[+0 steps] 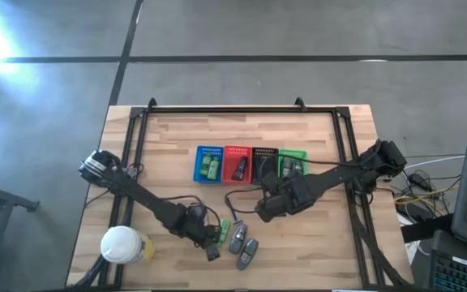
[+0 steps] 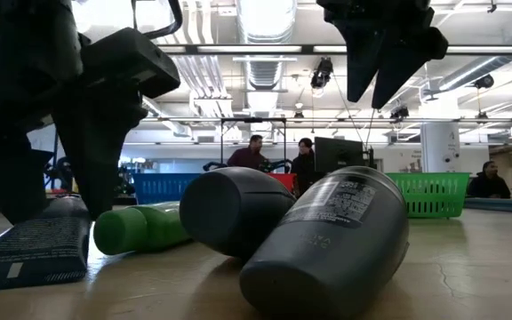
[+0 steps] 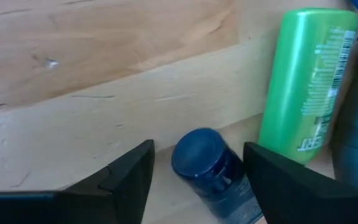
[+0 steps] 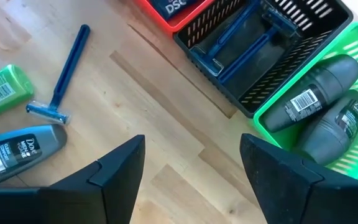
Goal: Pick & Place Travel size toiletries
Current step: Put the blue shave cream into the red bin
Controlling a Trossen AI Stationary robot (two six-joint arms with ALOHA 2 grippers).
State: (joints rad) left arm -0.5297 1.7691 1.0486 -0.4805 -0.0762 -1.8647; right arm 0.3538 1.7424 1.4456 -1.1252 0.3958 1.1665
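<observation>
The grey bottle [image 4: 17, 152] lying on the table reads "Dove", with smaller print beneath too fine to read. A dark item [image 4: 169, 6] in the red basket [image 4: 188, 15] shows white letters, apparently "DSC". Barcodes and lettering on the green tube [image 3: 309, 81] are illegible.

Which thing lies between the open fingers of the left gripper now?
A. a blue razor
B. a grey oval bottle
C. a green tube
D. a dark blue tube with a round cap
D: in the left wrist view the dark blue tube lies between the left gripper fingers; the green tube lies beside them.
</observation>
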